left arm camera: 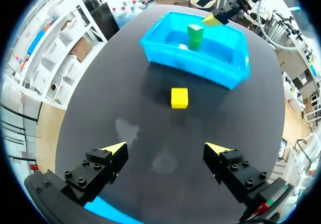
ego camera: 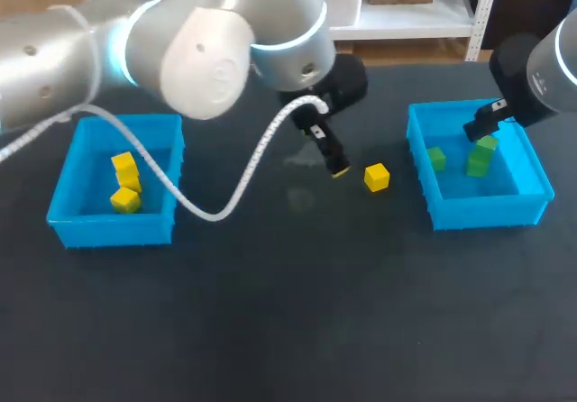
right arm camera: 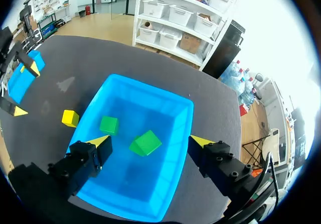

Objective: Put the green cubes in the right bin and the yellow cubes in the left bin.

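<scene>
Head view gives you the dark table [ego camera: 288,330] with two open blue plastic bins on it, the left bin [ego camera: 108,226] and the right bin [ego camera: 487,211], well apart. Your left hand [ego camera: 335,166] hangs over the middle of the table. A small yellow cube [ego camera: 377,178] lies loose on the table just beside its tip, between that hand and the right bin.

From the left wrist view you see the left hand [left arm camera: 167,147] spread wide with nothing between its fingers. The small yellow cube [left arm camera: 179,98] sits ahead of it, with the right bin [left arm camera: 200,68] beyond. Three more yellow cubes [ego camera: 125,182] lie close together inside the left bin.

Your right hand [ego camera: 482,130] is over the right bin. In the right wrist view the right hand [right arm camera: 150,141] is wide open and holds nothing. Three green cubes [right arm camera: 109,125] are inside the right bin [right arm camera: 180,118]: one sits flat near a wall, the other two, one tilted on top of the other, are under the gap between the fingers and touch neither. A white cable [ego camera: 225,195] loops from your left arm over the table.
</scene>
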{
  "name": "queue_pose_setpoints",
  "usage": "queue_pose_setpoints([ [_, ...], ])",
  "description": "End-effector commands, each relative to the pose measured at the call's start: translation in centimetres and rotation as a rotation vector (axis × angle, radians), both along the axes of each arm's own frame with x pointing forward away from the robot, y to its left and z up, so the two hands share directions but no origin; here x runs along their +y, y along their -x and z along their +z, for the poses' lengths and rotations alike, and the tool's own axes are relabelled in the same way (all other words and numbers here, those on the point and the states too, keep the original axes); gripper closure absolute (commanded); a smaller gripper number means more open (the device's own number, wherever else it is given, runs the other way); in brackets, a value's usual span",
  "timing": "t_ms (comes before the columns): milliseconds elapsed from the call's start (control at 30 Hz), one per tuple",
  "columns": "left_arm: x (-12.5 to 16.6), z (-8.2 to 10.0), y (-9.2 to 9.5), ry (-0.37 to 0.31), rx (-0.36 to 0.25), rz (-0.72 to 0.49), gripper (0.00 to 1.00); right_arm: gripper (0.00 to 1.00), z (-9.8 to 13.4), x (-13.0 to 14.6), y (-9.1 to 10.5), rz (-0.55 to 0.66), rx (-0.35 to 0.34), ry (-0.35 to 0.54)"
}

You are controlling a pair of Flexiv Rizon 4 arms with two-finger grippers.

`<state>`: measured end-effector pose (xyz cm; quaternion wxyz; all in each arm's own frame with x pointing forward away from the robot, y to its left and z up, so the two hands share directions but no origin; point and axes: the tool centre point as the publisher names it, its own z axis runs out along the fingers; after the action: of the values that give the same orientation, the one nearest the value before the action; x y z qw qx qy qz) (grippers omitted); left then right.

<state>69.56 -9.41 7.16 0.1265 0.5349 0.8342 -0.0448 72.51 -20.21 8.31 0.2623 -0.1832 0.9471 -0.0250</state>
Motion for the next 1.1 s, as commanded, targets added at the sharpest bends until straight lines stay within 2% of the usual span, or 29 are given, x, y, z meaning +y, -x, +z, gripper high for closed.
queue_pose_setpoints([
  [33,-3.3,-0.9,-1.9,-0.044,0.036,0.001,0.0,0.0,-0.1,0.0,0.1,-0.001,-0.004,0.0],
  [467,-7.9,-4.1,-1.6,-0.062,0.085,-0.043,0.0,0.0,-0.1,0.0,0.1,-0.001,-0.004,0.0],
  [833,-8.5,-6.0,-3.3,-0.093,0.092,-0.047,0.0,0.0,-0.1,0.0,0.1,-0.001,-0.004,0.0],
  [1100,-8.8,-7.4,-3.1,-0.11,0.11,-0.051,0.0,0.0,-0.1,0.0,0.1,-0.001,-0.004,0.0],
])
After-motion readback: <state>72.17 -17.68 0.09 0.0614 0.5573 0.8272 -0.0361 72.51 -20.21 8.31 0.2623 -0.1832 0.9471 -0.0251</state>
